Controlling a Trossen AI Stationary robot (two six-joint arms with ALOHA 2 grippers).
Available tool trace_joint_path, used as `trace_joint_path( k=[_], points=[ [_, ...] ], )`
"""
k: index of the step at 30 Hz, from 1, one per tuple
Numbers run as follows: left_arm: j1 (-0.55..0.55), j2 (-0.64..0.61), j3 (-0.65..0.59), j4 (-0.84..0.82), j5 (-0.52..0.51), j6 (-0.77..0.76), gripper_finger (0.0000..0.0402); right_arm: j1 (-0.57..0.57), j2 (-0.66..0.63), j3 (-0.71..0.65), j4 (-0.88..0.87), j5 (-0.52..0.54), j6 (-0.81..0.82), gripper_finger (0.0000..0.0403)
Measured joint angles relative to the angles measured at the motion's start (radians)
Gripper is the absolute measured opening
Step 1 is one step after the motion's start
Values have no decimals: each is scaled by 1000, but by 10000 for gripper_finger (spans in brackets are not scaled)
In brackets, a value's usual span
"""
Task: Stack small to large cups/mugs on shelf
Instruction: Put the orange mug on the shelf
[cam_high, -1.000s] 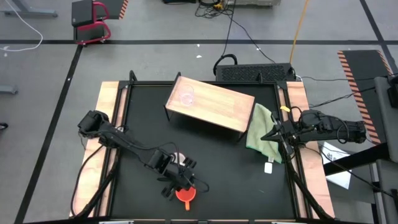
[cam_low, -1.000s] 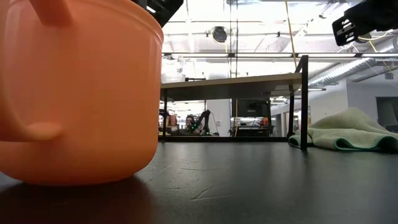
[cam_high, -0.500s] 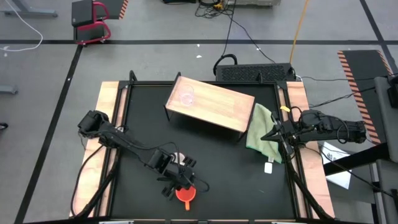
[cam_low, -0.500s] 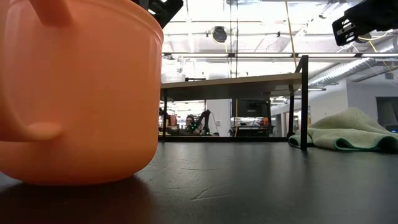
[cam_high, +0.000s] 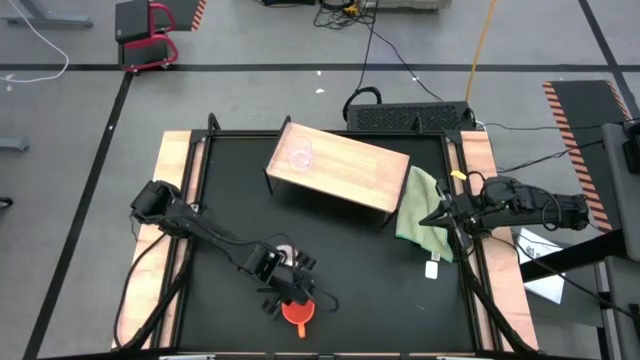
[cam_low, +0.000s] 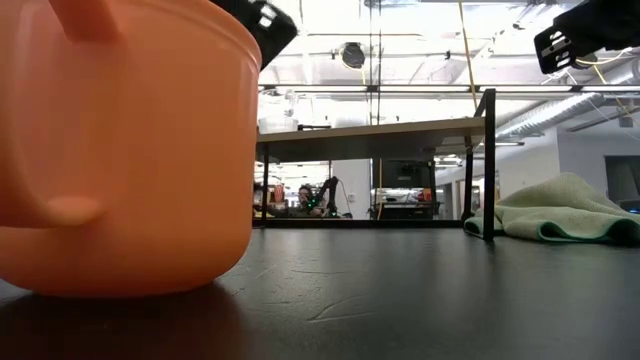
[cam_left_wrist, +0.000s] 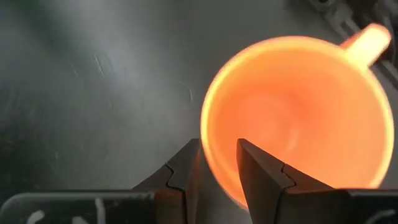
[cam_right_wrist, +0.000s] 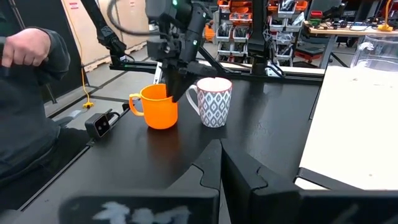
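The orange-red mug stands upright on the black table near its front edge; it fills the left of the low view. My left gripper comes down on its rim, opposite the handle. The white patterned mug stands upright on its base just beyond it. The clear cup stands on the wooden shelf at its left end. My right gripper is shut and empty over the green cloth at the table's right. My left gripper has the orange mug's wall at the rim, on the side away from the handle, one finger inside the mug and one outside. The fingers come from above, slanting down. The mug stands upright with its base on the table.
A green cloth lies at the right, beside the shelf's right legs. A white tag lies near it. A person's arm shows beyond the table's edge in the right wrist view.
My left gripper has gone a little down and toward the table's near edge, over the orange mug. The mug has stayed where it was.
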Motion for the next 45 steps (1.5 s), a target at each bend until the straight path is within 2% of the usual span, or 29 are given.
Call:
trace_joint_path(
  k=[14,20,30,34,40,45],
  points=[
    [5,-9,1,13,-4,-2,108,0,49,0,0,0,0,0],
    [5,-4,1,23,40,14,108,0,66,0,3,0,0,0],
    [10,0,1,39,48,18,107,0,66,0,3,0,0,0],
    [22,0,1,36,50,18,84,0,66,0,3,0,0,0],
    [43,0,1,35,78,20,14,0,66,0,3,0,0,0],
    [55,0,-13,42,87,47,11,0,66,0,3,0,0,0]
  ],
)
